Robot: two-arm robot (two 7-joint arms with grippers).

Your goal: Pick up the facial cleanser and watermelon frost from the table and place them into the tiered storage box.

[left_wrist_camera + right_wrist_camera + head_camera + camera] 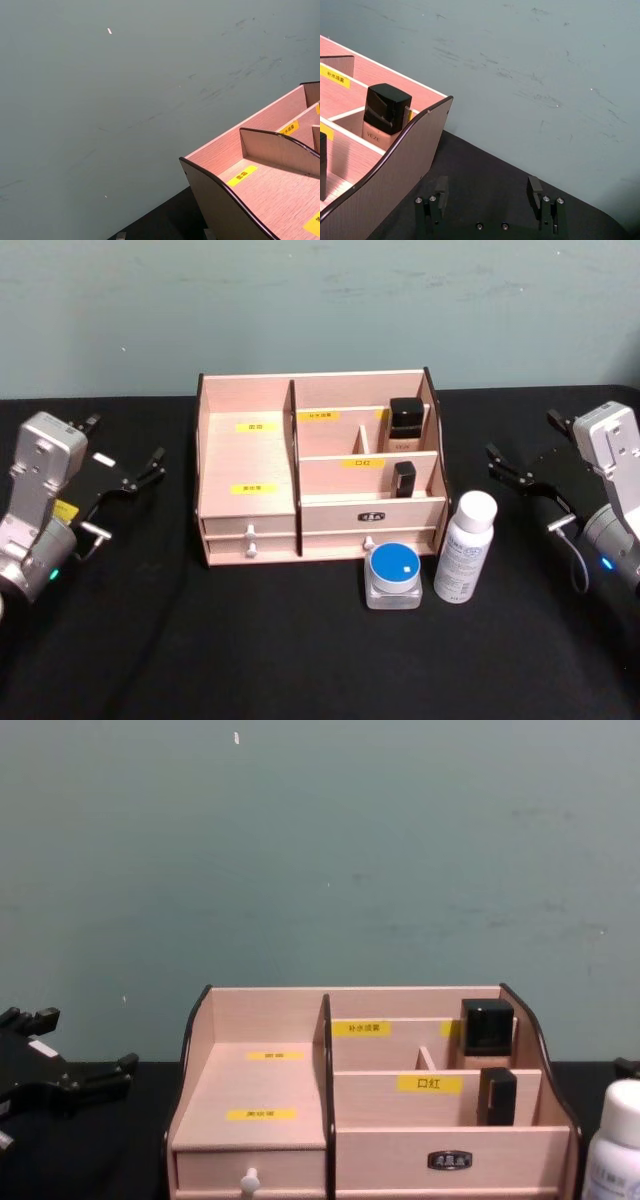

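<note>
Right, head view first: the tiered storage box [245,455] stands mid-worktop [250,640], at my 12 o'clock. A blue-lidded jar [393,575] stands close against its front, at roughly 5 o'clock from the box's middle. A white bottle [466,548] stands upright just beside the jar, at its 3 o'clock. My left hand [122,445] hovers at the box's 9 o'clock, released and carrying nothing. My right hand [522,435] hovers at the box's 3 o'clock, also released and apart from the bottle.

Left wrist view: I see the box's wide left compartment with its yellow labels [242,176].

Right wrist view: the right hand's fingers are spread wide above the black cloth, near the box's curved right wall. A black-capped bottle [384,116] stands in the rear compartment.

Chest view: the left hand sits at 9 o'clock of the box, and the white bottle at its 4 o'clock.
</note>
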